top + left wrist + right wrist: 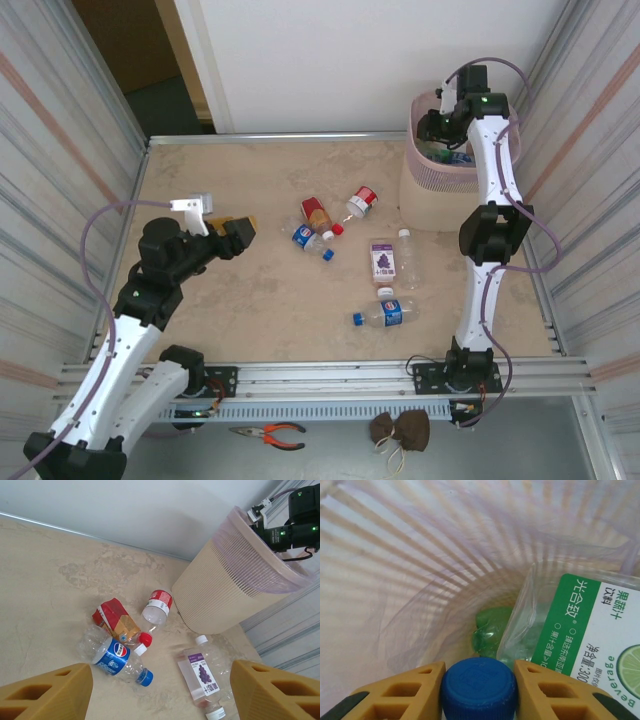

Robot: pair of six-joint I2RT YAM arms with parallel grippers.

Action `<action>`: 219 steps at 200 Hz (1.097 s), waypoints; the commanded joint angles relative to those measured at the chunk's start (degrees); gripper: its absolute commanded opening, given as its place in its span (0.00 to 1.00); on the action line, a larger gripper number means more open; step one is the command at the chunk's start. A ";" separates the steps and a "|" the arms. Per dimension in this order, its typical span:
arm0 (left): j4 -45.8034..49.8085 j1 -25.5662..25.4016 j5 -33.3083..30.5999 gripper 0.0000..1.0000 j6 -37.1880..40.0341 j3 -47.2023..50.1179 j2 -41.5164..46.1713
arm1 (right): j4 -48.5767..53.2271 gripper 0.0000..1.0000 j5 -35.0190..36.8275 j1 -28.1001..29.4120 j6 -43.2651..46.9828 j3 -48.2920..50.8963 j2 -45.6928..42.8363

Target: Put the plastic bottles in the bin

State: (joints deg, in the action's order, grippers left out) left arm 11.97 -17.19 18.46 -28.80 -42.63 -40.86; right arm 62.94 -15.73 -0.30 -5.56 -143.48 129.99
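Several plastic bottles lie on the table: a Pepsi one, an orange-brown one, a red-labelled one, a purple grape one and a blue-labelled one. The bin stands at the far right. My right gripper hangs inside it, its fingers touching both sides of a bottle's blue cap. Below lie a green-labelled bottle and a green bottle. My left gripper hovers open left of the Pepsi bottle.
A clear white-capped bottle lies beside the grape one. Striped walls close the table on the left and right. The bin's liner and mesh wall surround the right fingers. Bare table lies between my left gripper and the front rail.
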 commanded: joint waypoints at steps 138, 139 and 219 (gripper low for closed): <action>2.60 0.64 3.40 0.66 -3.43 -3.82 -10.01 | 0.86 0.54 4.60 -0.01 -3.40 2.22 -19.24; 2.66 0.61 3.37 0.66 -3.49 -3.84 -10.15 | 0.78 0.54 4.63 0.01 -3.45 2.36 -19.46; 9.86 -7.65 -8.45 0.67 -10.17 -9.94 -23.69 | -3.08 0.54 8.78 5.22 -3.35 16.00 -35.61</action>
State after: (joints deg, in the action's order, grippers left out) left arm 17.67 -21.96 16.10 -35.51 -48.21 -60.80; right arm 62.17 -8.82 3.46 -8.51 -131.68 99.94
